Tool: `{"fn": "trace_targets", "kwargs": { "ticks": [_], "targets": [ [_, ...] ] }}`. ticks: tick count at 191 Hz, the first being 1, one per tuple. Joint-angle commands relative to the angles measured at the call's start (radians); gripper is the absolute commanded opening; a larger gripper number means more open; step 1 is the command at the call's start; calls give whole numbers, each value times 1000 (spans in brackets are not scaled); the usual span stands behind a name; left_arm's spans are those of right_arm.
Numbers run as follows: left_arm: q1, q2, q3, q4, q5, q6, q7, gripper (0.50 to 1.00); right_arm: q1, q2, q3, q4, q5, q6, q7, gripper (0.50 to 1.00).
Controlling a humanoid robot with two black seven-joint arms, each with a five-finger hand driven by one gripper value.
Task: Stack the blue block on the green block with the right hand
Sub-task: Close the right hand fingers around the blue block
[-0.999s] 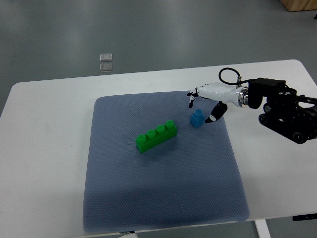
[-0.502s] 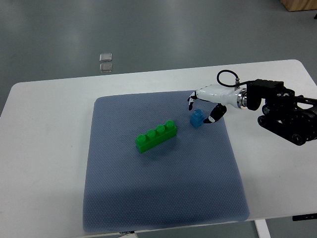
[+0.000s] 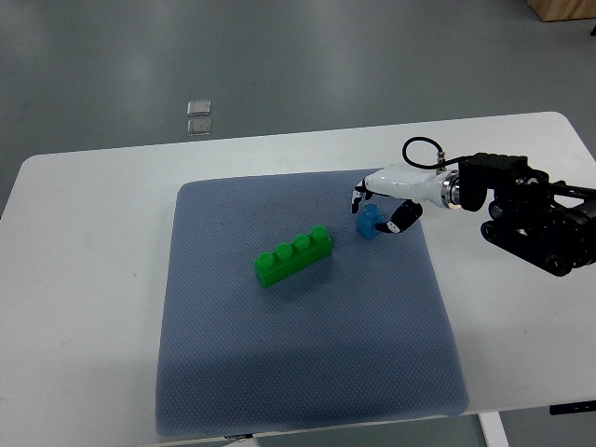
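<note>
One small blue block, single-stud, between right hand fingers.

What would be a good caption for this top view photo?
Right hand closing around the blue block on a grey mat, green block waiting nearby.

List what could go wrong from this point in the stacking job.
1. The right robot hand only brackets the small blue block, fingers curled over its top; a shallow pinch could let it slip or tip.
2. The green block lies diagonally on the mat, so the studs may misalign and the blue block sit crooked.
</note>
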Motion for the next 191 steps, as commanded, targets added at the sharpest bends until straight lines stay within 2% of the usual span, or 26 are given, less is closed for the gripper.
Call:
{"fn": "trace_targets", "kwargs": {
  "ticks": [1, 37, 47, 86, 104, 191],
  "targets": [
    [0, 0, 0, 0, 0, 0, 0, 1000, 0, -2, -1, 1, 0, 0, 2, 723],
    [0, 0, 0, 1, 0, 0, 0, 1000, 0, -2, -1, 1, 0, 0, 2, 719],
    [0, 0, 0, 1, 0, 0, 0, 1000, 0, -3, -1, 3, 0, 0, 4, 699],
    [0, 0, 0, 0, 0, 0, 0, 1000, 0, -3, -1, 6, 0, 0, 7, 686],
    [0, 0, 0, 0, 0, 0, 0, 1000, 0, -5, -3, 6, 0, 0, 7, 658],
    [0, 0, 0, 0, 0, 0, 0, 1000, 2, -6, -23, 6, 0, -1, 13, 623]
  ]
}}
